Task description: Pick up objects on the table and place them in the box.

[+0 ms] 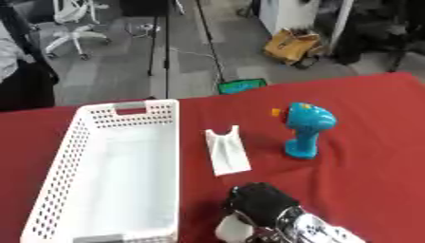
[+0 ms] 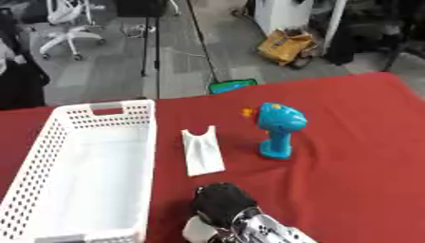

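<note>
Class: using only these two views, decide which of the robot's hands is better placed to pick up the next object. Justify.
Right, probably. The right hand is the only one showing, near the white piece and blue toy drill; the left hand is out of view.

Perforated white plastic box (image 1: 124,124), matt red cloth (image 1: 365,156), glossy blue drill (image 1: 305,128).

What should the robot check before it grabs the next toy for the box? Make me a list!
1. Box ready: the white basket stands on the red table and looks empty inside. Ok.
2. Toy reachable: the blue toy drill stands upright, nothing on top of it. Ok.
3. Other piece reachable: the white ramp-shaped piece lies flat between basket and drill, apart from both. Ok.
4. Working hand free: the right hand is at the bottom edge with something white beside it; whether it holds that, cannot tell.
5. Left hand: not visible. Cannot tell.
</note>
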Action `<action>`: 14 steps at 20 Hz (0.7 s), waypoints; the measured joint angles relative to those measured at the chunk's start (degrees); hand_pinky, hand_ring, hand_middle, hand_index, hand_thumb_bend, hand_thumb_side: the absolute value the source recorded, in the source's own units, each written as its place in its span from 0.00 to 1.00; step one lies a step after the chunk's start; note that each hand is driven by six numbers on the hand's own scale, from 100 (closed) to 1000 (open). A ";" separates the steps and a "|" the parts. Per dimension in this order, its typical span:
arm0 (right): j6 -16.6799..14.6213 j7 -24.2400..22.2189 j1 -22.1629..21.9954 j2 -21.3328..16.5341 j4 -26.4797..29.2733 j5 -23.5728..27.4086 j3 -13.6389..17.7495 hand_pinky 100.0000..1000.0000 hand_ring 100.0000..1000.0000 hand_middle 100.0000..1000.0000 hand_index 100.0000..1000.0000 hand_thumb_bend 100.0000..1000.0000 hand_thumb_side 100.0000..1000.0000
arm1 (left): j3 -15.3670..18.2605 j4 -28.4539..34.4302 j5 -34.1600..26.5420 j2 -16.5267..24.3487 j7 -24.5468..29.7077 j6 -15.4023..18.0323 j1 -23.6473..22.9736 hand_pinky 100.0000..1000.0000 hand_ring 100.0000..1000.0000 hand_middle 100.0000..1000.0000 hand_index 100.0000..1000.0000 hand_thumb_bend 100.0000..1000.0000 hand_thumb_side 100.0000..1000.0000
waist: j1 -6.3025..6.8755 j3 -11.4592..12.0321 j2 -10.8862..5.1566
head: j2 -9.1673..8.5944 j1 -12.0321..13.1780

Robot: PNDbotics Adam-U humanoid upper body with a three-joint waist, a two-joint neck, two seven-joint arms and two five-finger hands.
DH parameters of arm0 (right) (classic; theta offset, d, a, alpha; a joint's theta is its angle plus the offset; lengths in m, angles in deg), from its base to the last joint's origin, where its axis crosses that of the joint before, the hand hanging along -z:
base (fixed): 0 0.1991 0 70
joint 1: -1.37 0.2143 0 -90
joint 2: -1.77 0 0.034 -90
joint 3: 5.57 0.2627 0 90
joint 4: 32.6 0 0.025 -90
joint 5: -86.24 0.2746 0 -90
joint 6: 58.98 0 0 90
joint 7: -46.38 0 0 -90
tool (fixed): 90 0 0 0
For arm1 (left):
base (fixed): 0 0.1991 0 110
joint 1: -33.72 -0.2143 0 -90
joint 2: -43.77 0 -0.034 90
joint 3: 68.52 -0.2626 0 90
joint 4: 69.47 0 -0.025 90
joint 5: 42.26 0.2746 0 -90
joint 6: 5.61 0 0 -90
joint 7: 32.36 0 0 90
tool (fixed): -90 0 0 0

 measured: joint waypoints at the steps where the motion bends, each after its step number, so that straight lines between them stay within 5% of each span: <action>1: 0.03 -0.03 0.12 -0.15 0.20 0.10 0.00 0.00 0.25 0.36 0.53 0.34 0.23 | 0.02 0.00 0.00 0.00 0.00 0.00 0.00 0.55 0.62 0.64 0.66 0.00 0.78 | -0.01 -0.05 0.00 | 0.00 0.02; 14: 1.83 -6.45 5.51 -4.54 8.12 6.41 0.06 0.00 0.25 0.35 0.51 0.27 0.25 | 0.24 0.00 0.51 0.15 -0.18 -0.21 0.00 0.55 0.62 0.63 0.66 0.00 0.78 | -1.72 -0.97 -0.18 | -0.01 0.56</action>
